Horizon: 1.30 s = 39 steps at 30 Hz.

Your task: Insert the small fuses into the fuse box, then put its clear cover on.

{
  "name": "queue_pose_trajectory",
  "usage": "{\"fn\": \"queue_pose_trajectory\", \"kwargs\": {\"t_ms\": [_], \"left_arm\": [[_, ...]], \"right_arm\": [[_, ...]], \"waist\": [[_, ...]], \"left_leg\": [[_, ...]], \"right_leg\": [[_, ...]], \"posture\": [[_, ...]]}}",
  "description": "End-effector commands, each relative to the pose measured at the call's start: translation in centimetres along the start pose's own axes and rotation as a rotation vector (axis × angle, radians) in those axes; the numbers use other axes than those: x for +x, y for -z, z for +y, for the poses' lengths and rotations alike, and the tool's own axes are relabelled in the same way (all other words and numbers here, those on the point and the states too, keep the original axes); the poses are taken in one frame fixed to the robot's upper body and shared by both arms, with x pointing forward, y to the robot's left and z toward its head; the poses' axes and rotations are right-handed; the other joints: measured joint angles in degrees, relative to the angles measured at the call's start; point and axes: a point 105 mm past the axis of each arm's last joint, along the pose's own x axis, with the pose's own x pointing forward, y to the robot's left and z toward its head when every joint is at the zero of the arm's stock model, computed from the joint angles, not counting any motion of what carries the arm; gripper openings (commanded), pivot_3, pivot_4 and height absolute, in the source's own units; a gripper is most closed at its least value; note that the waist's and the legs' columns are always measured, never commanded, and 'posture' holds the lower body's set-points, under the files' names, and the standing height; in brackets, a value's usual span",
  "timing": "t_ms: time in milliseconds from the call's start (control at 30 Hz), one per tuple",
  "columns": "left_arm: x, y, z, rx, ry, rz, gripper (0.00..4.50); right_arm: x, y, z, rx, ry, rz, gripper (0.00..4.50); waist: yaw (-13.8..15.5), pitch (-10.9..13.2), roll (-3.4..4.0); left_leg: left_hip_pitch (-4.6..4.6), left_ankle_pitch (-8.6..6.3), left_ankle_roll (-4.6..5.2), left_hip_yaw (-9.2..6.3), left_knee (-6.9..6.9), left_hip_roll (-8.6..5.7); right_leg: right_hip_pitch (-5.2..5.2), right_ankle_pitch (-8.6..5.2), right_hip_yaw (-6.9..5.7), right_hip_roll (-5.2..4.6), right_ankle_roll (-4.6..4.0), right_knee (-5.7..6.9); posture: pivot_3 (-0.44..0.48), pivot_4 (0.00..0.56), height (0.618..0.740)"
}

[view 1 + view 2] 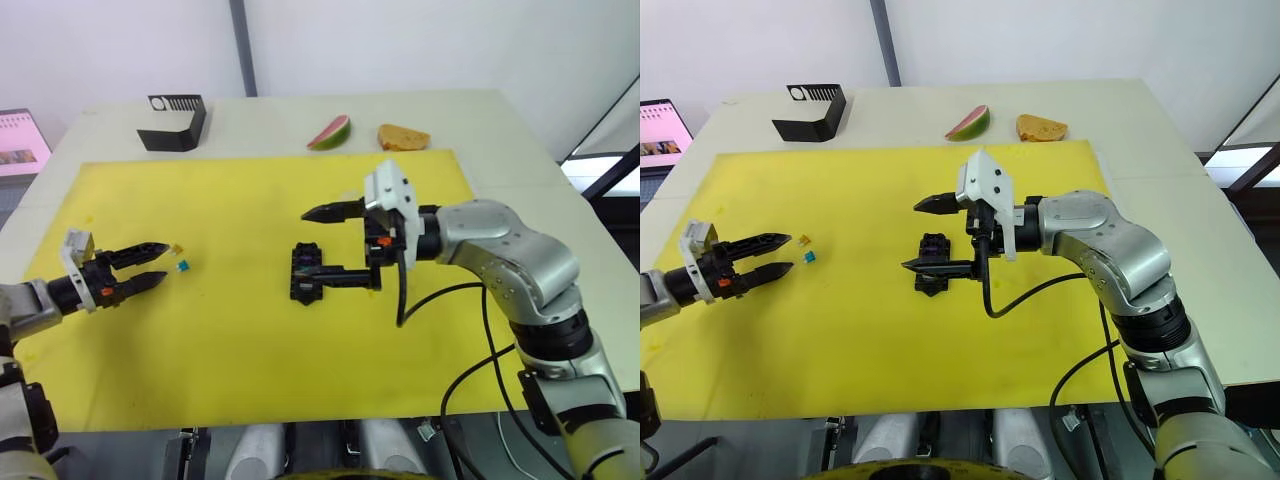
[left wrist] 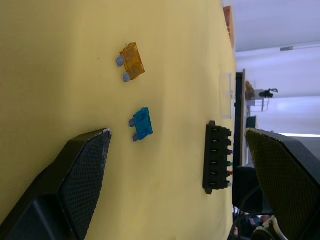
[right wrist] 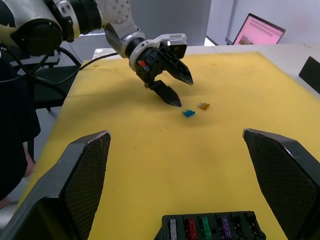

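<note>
Yellow mat over pale beige table. Fuse box black; fuses seated in slots show grey, red, green, purple. Loose amber fuse and teal-blue fuse, both with grey metal blades. Left gripper black fingers, cross-hatched pads, small red-orange mark near base. Right gripper black fingers, white housing, silver arm. Angular holder black with white vent stripes. Wedge red with green edge, possibly watermelon slice. Orange-brown piece beside it.
</note>
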Motion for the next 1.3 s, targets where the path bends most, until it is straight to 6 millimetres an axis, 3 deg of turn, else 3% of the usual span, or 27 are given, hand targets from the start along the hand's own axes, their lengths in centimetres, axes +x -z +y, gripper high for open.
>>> {"fn": "queue_pose_trajectory", "kwargs": {"t_ms": [33, 467, 1000, 1100, 1167, 1300], "left_arm": [[0.7, 0.1, 0.3, 0.009, 0.005, 0.005, 4.50], [2.5, 1.1, -0.5, -0.002, 0.063, 0.069, 4.50], [3.9, 1.3, 0.4, 0.012, 0.034, 0.055, 4.50], [3.9, 1.2, 1.0, 0.021, 0.008, 0.042, 3.75], [3.8, 1.2, 1.2, 0.023, -0.006, 0.042, 2.69], [3.6, 1.1, 1.5, 0.027, -0.018, 0.037, 2.69]], "right_arm": [[0.2, -0.6, 0.2, -0.040, -0.007, -0.013, 4.47], [0.2, -0.1, -0.3, -0.039, 0.021, 0.009, 4.47], [-0.2, 0.4, -0.7, -0.047, 0.047, 0.044, 4.47], [-0.4, 0.4, -0.7, -0.049, 0.051, 0.053, 4.50], [-0.5, 0.5, -0.7, -0.049, 0.053, 0.056, 4.50], [-0.6, 0.5, -0.7, -0.051, 0.054, 0.060, 4.50]], "waist": [[0.1, 0.0, 0.00], [1.3, 0.0, 0.00], [1.4, 0.0, 0.00], [1.4, 0.0, 0.02], [1.3, 0.0, 0.02], [1.3, 0.0, 0.02]], "left_leg": [[0.00, 0.00, 0.00, 0.00, 0.00, 0.00], [0.00, 0.00, 0.00, 0.00, 0.02, -0.05], [0.03, 0.01, 0.00, -0.02, 0.03, -0.07], [0.04, 0.00, 0.00, -0.02, 0.03, -0.07], [0.03, 0.00, 0.01, -0.03, 0.04, -0.07], [0.03, 0.01, 0.00, -0.02, 0.03, -0.07]], "right_leg": [[0.00, 0.00, 0.00, 0.00, 0.00, 0.00], [0.03, 0.00, 0.00, -0.03, 0.00, -0.02], [0.07, 0.00, -0.01, -0.06, 0.00, -0.02], [0.09, 0.00, -0.01, -0.06, 0.00, -0.02], [0.08, 0.00, -0.01, -0.05, 0.00, -0.02], [0.07, 0.00, -0.02, -0.05, 0.00, -0.02]], "posture": [[0.000, 0.150, 0.740], [0.000, 0.150, 0.740], [0.000, 0.150, 0.740], [0.000, 0.150, 0.740], [0.000, 0.150, 0.740], [0.000, 0.150, 0.740]]}}
